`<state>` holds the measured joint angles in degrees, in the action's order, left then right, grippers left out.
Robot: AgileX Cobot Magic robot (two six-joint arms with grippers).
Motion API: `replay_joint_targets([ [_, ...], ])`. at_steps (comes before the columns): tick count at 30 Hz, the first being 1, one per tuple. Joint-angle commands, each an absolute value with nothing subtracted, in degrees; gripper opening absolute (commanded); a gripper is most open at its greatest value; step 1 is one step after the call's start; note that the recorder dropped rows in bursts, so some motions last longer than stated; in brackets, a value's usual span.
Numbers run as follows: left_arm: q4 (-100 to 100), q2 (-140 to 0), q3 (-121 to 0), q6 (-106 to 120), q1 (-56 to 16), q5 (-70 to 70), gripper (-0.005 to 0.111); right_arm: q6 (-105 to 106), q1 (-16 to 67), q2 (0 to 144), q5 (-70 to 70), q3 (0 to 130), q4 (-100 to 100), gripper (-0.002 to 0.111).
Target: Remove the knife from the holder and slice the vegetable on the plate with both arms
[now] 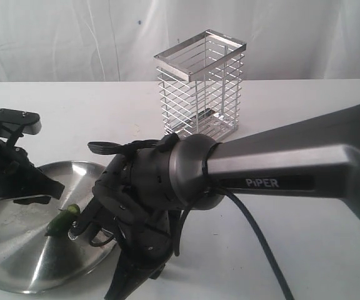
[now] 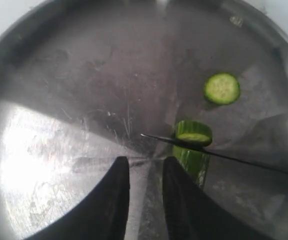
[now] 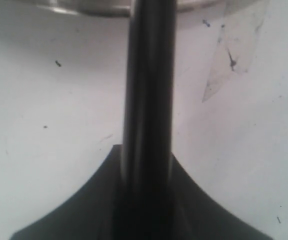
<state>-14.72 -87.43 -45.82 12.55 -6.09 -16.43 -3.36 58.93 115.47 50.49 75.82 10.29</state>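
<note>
The vegetable (image 2: 194,160) lies near the middle of the plate (image 2: 59,150), a stubby dark green piece. The thin blade of the knife (image 3: 149,90) lies across it just behind its pale cut end. That end looks like a round almost parted from the stub, though whether the cut has gone right through I cannot tell. One finished slice (image 2: 222,88) lies flat on the plate, apart from the stub. The right tool (image 3: 145,155) is clamped on the knife's black handle. The left tool (image 2: 145,162) hangs over the plate just beside the vegetable, its fingers a narrow gap apart with only bare metal between them, so it has hold of nothing. The plate sits toward the counter's (image 1: 305,250) left near corner, and the holder (image 1: 200,84) stands well apart, close to the far edge, with no knife showing in it. By my reading, fetching the knife is done and the slicing is under way: one round is off and a second is in hand. The rest of the stub is left to cut, and the left tool may need to steady it first.
</note>
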Motion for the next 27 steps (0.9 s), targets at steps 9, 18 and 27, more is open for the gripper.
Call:
replay_joint_targets([
  [9, -16.4, -92.2, -46.0, 12.1, -6.0, -15.1, 0.029, -2.7, 58.8, 115.5, 48.8, 76.0, 9.7, 0.0],
  [18, -17.9, -93.4, -46.0, 12.1, -6.0, -14.7, 0.029, -2.7, 58.8, 115.5, 47.3, 77.0, 9.7, 0.0],
  [27, -17.9, -93.4, -46.0, 12.1, -6.0, -14.6, 0.029, -2.2, 58.8, 117.6, 47.6, 80.6, 9.6, 0.0],
])
